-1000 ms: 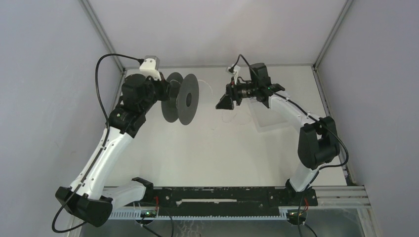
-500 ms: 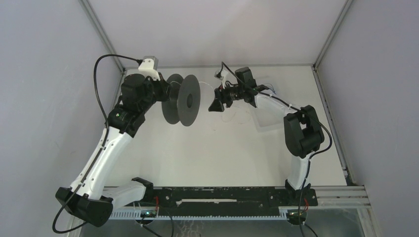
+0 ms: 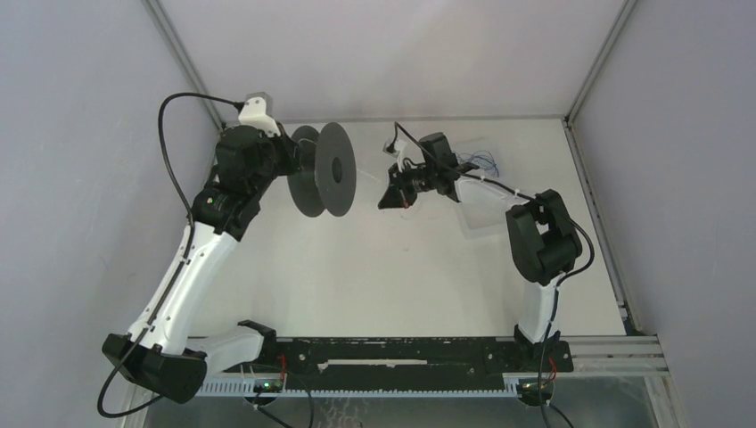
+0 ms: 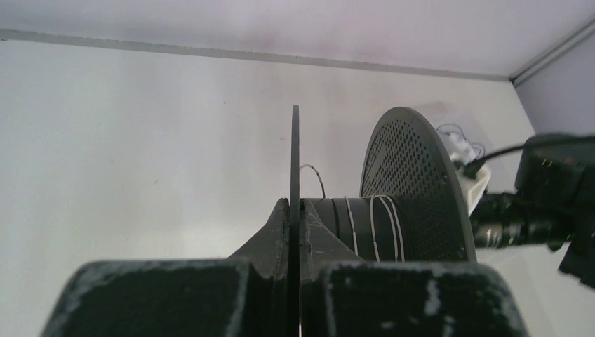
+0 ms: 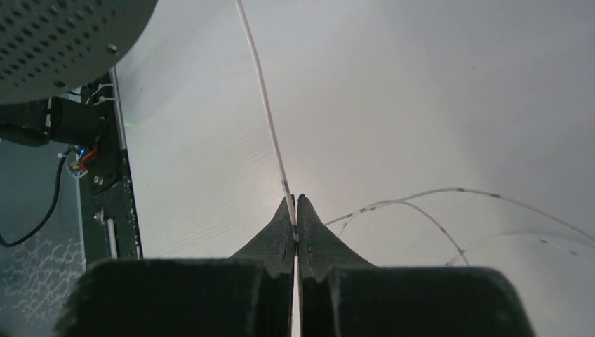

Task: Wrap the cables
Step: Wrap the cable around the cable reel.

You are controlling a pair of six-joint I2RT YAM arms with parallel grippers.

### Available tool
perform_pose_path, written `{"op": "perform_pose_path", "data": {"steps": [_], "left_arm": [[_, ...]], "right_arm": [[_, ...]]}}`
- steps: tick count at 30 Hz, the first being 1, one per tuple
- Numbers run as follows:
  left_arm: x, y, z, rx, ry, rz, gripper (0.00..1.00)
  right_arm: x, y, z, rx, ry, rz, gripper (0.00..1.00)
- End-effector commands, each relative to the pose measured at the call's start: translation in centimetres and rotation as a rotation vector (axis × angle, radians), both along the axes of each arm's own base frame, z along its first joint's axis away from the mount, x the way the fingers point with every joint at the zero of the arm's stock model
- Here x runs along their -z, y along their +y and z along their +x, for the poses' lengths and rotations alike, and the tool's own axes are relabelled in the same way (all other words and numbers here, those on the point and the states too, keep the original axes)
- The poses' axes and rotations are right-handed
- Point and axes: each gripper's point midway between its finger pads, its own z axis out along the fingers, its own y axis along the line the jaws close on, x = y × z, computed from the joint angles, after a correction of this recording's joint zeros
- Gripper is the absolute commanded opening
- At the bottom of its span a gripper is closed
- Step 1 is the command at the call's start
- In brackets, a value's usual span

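A black spool (image 3: 323,169) hangs above the table at the back left. My left gripper (image 4: 295,210) is shut on its near flange (image 4: 295,151). A few turns of the thin whitish cable (image 4: 375,228) lie round the hub beside the perforated far flange (image 4: 414,186). My right gripper (image 5: 295,203) is shut on the cable (image 5: 263,98), which runs up from the fingertips toward the spool's flange (image 5: 63,38). Loose loops of the cable (image 5: 421,200) lie on the table beyond the jaws. In the top view the right gripper (image 3: 390,198) sits just right of the spool.
A clear plastic bag (image 3: 481,201) with a tangle of thin blue wire (image 3: 486,162) lies at the back right under the right arm. The black rail with the arm bases (image 3: 392,355) runs along the near edge. Grey walls close in the table on three sides.
The right gripper has moved down and closed on the cable. The left arm has turned the spool, lifting it slightly toward the back wall.
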Motion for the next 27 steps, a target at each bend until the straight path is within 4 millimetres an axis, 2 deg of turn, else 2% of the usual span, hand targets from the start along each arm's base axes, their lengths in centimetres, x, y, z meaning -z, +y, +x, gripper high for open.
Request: {"op": "perform_pose_path", "data": {"steps": [1,6,11,15,19,22,27], "left_arm": [[-7.3,2.0,1.0,-0.129,-0.161,-0.146,0.0],[-7.1,3.5,1.9,-0.212,-0.148,-0.164,0.0],[-6.3,4.9,2.8,-0.298,-0.147,-0.134,0.0],[-5.2,5.5,3.6,-0.337,-0.142,-0.114,0.0],[-4.0,5.8,4.4,-0.363,-0.136,-0.087,0.0],[-3.7,6.1,4.7,-0.38,-0.138,-0.073,0.0],[-3.1,6.5,4.9,-0.397,-0.146,-0.037,0.0]], "right_arm": [[-0.5,1.4,-2.5,-0.047,0.015,0.003,0.0],[0.5,2.7,-5.1,-0.089,0.073,-0.017,0.0],[-0.3,4.7,-8.6,-0.17,0.115,0.002,0.0],[-2.1,6.6,-12.0,-0.26,0.12,0.037,0.0],[-4.4,7.5,-14.6,-0.344,0.106,0.081,0.02],[-6.1,7.8,-15.9,-0.398,0.112,0.106,0.04],[-9.4,7.9,-16.7,-0.443,0.129,0.142,0.05]]}}
